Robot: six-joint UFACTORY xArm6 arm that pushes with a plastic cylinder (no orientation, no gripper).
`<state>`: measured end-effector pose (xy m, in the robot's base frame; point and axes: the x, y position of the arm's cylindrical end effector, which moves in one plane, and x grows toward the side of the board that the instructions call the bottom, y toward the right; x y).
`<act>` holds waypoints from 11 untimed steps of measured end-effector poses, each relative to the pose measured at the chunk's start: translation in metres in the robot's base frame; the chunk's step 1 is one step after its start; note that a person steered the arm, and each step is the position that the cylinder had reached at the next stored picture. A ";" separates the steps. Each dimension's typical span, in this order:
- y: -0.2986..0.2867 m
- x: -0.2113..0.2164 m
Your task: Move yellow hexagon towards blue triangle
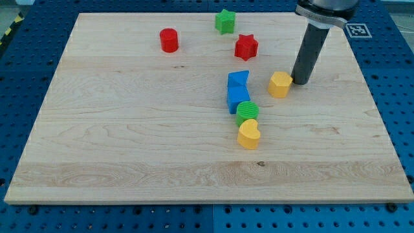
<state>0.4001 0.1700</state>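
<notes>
The yellow hexagon lies on the wooden board right of centre. My tip stands just to its right, touching or nearly touching it. The blue triangle lies to the hexagon's left, a short gap away, with a blue cube right below it.
A green cylinder and a yellow heart sit below the blue cube. A red star and a green star lie toward the view's top, a red cylinder at the upper left. The board's edge runs along the bottom.
</notes>
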 end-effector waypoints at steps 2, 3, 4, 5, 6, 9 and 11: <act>0.017 0.000; 0.013 0.009; -0.002 0.012; -0.017 0.012; -0.025 0.012; -0.012 0.026; -0.031 0.029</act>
